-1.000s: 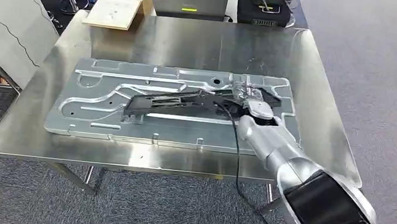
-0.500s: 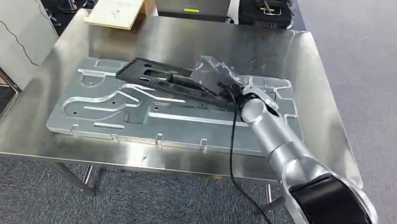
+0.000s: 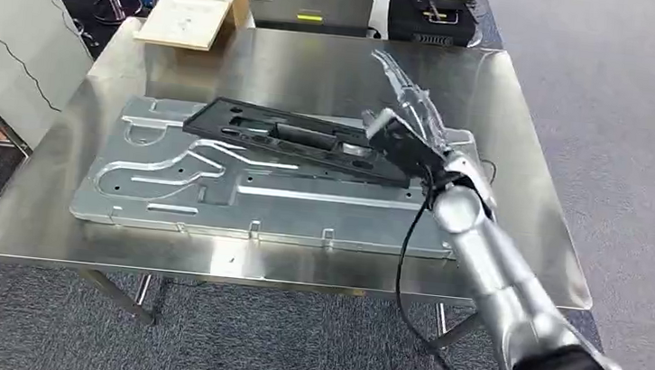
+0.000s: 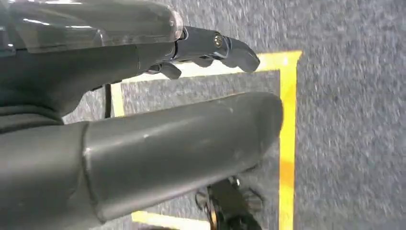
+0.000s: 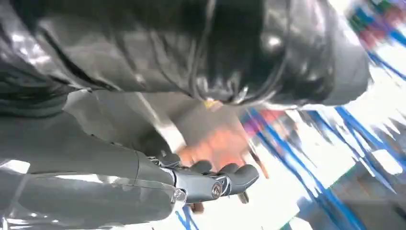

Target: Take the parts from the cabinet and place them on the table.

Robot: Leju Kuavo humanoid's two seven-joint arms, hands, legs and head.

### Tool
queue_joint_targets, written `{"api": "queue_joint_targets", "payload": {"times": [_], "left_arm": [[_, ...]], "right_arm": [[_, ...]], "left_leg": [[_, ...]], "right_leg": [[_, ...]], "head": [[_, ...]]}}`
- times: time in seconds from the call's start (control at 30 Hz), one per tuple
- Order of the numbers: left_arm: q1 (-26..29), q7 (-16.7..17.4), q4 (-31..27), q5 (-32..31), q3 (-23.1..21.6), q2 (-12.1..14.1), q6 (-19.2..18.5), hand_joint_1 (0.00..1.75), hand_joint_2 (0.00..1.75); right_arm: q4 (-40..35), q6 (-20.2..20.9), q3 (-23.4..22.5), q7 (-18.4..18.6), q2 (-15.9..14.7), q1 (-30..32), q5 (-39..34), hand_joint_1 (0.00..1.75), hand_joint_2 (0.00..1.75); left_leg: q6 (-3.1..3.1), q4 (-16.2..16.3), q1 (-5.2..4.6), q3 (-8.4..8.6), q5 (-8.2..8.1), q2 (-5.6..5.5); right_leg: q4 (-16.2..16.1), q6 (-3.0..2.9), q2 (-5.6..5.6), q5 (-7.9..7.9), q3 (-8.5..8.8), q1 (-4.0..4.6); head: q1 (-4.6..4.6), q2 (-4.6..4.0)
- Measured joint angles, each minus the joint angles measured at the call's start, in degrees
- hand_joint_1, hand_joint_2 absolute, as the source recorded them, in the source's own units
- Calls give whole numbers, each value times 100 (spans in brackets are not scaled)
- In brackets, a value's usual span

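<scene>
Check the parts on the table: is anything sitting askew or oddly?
Yes. The black part lies slanted across the silver panel rather than lined up with it, its right end at the right hand, whose fingers are raised and spread. No damage is visible.

Right hand (image 3: 403, 111) has let go of the black part (image 3: 297, 139) and lifted off, fingers now spread. Part went from lying diagonally to slanting the other way across the metal panel.
</scene>
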Motion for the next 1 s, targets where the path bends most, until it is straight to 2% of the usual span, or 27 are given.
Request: {"api": "queue_joint_targets", "payload": {"times": [0.03, 0.1, 0.13, 0.17, 0.2, 0.23, 0.3, 0.33, 0.4, 0.47, 0.5, 0.53, 0.57, 0.6, 0.63, 0.67, 0.7, 0.73, 0.77, 0.8, 0.83, 0.87, 0.9, 0.93, 0.97, 1.0], "left_arm": [[3, -50, 0, 32, 11, -13, -9, 0, 0], [21, -98, 0, 96, 70, -37, -7, 0, 0], [47, -122, 0, 148, 118, -57, -7, 0, 0], [85, -129, 0, 175, 157, -87, 2, 0, 0], [136, -129, 0, 186, 179, -98, 20, 0, 0], [185, -124, 0, 194, 208, -116, 39, 0, 0], [214, -127, 0, 210, 280, -136, 55, 0, 0], [214, -131, 0, 238, 306, -138, 68, 0, 0], [215, -170, 0, 256, 367, -144, 81, 0, 0], [220, -201, 0, 288, 457, -146, 107, 0, 0], [222, -212, -2, 288, 481, -173, 111, 0, 0], [218, -214, -2, 286, 513, -175, 122, 0, 0], [216, -223, -2, 286, 547, -175, 131, 0, 0], [216, -227, -2, 288, 573, -175, 142, 0, 0], [218, -229, -2, 288, 590, -177, 142, 0, 0], [219, -231, -2, 288, 603, -177, 142, 0, 0], [217, -231, -2, 288, 616, -177, 142, 0, 0], [213, -234, -2, 286, 627, -177, 142, 0, 0], [206, -234, -2, 286, 649, -184, 142, 0, 0], [199, -236, -2, 286, 671, -188, 142, 0, 0], [184, -236, -2, 286, 691, -192, 142, 0, 0], [192, -236, -2, 284, 699, -197, 142, 0, 0], [191, -236, -2, 284, 706, -199, 142, 0, 0], [181, -236, -2, 284, 710, -201, 142, 0, 0], [180, -236, -2, 282, 713, -210, 142, 0, 0], [189, -236, -2, 282, 719, -208, 142, 0, 0]], "right_arm": [[-478, -548, -108, -374, -17, 343, 156, 0, 0], [-1443, -1471, -319, -1021, -46, 1318, 661, 0, 0], [-1984, -1853, -415, -1270, -92, 1886, 1022, 0, 0], [-2439, -2228, -463, -1517, -131, 2517, 1463, 0, 0], [-2783, -2463, -487, -1663, -171, 3093, 1796, 0, 0], [-3190, -2771, -516, -1821, -203, 3655, 2207, 0, 0], [-3781, -3056, -564, -1933, -256, 4580, 2584, 0, 0], [-4038, -3108, -631, -1927, -264, 4919, 2740, 0, 0], [-4410, -3130, -734, -1881, -264, 5516, 2920, 0, 0], [-4714, -3141, -862, -1785, -262, 6029, 3040, 0, 0], [-4833, -3156, -952, -1787, -260, 6200, 3066, 0, 0], [-4936, -3159, -1034, -1787, -245, 6361, 3084, 0, 0], [-5040, -3163, -1134, -1791, -210, 6508, 3090, 0, 0], [-5100, -3163, -1211, -1776, -186, 6654, 3086, 0, 0], [-5150, -3163, -1291, -1748, -147, 6783, 3086, 0, 0], [-5177, -3163, -1346, -1728, -98, 6873, 3090, 0, 0], [-5222, -3161, -1392, -1693, -68, 6946, 3110, 0, 0], [-5248, -3161, -1425, -1634, -44, 7015, 3145, 0, 0], [-5277, -3161, -1462, -1561, -15, 7088, 3204, 0, 0], [-5294, -3161, -1493, -1494, 13, 7142, 3250, 0, 0], [-5310, -3161, -1530, -1416, 33, 7190, 3284, 0, 0], [-5312, -3161, -1554, -1378, 42, 7225, 3300, 0, 0], [-5314, -3161, -1591, -1361, 57, 7327, 3304, 0, 0], [-5323, -3161, -1624, -1350, 68, 7374, 3304, 0, 0], [-5323, -3161, -1648, -1343, 74, 7390, 3304, 0, 0], [-5323, -3161, -1659, -1315, 87, 7417, 3307, 0, 0]], "left_leg": [[-20, 217, -1, -79, -185, 3], [-62, 1128, 1, -455, -692, 3], [-81, 1531, 1, -628, -855, 3], [-93, 1736, 3, -708, -886, 8], [-95, 1636, 7, -650, -781, 10], [-87, 1283, 9, -453, -573, 10], [-33, 205, 9, 136, -116, -7], [7, -74, -10, 274, -149, -35], [39, -81, -25, 273, -140, -19], [131, -94, -25, 257, -96, -18], [195, -135, 10, 255, -40, 20], [237, -137, 3, 213, -12, 35], [276, -134, -1, 171, 15, 54], [286, -131, -9, 126, 43, 68], [287, -125, -15, 74, 77, 77], [280, -112, -17, 22, 109, 85], [270, -97, -17, -30, 138, 95], [260, -81, -17, -78, 165, 102], [240, -70, -17, -127, 199, 103], [221, -60, -17, -165, 234, 101], [194, -44, -18, -179, 272, 98], [155, -38, -36, -199, 300, 89], [113, -66, -28, -159, 341, 91], [70, -61, -20, -173, 385, 92], [32, -103, -14, -174, 443, 91], [-17, -113, -36, -199, 469, 82]], "right_leg": [[-22, -35, -10, 1, 24, -1], [-27, -71, -82, -25, 56, 14], [-28, -78, -110, -43, 68, 17], [-23, -73, -125, -63, 77, 18], [-15, -68, -128, -84, 86, 16], [0, -59, -123, -94, 97, 13], [3, -23, -97, -119, 148, 11], [27, 4, -76, -135, 141, 44], [45, 62, -43, -126, 119, 48], [31, 134, -40, -87, 126, 45], [109, 153, -10, -179, 98, 19], [285, 176, 3, -421, 29, 15], [647, 198, 5, -743, -94, 3], [1116, 223, 3, -1054, -250, -6], [1548, 241, 3, -1286, -377, -9], [1788, 252, 3, -1364, -418, -13], [1772, 258, 2, -1292, -339, -20], [1536, 255, 2, -1122, -144, -30], [1030, 241, 0, -866, 206, -37], [499, 216, -1, -694, 562, -41], [-26, 178, 2, -715, 921, -36], [-229, 178, -2, -771, 1013, 12], [-144, 148, 1, -667, 950, 18], [-171, 129, 0, -685, 935, 32], [-156, 91, 1, -649, 897, 37], [-214, 26, -4, -550, 843, -20]], "head": [[0, 0], [0, 0], [0, 0], [0, 0], [0, 0], [0, 0], [0, 0], [0, 0], [2, 0], [2, 0], [0, 0], [4, 0], [2, 0], [2, 0], [2, 0], [2, 0], [2, 0], [2, 0], [2, 0], [2, 0], [2, 0], [2, 0], [0, 0], [0, 0], [0, 0], [0, 0]]}}
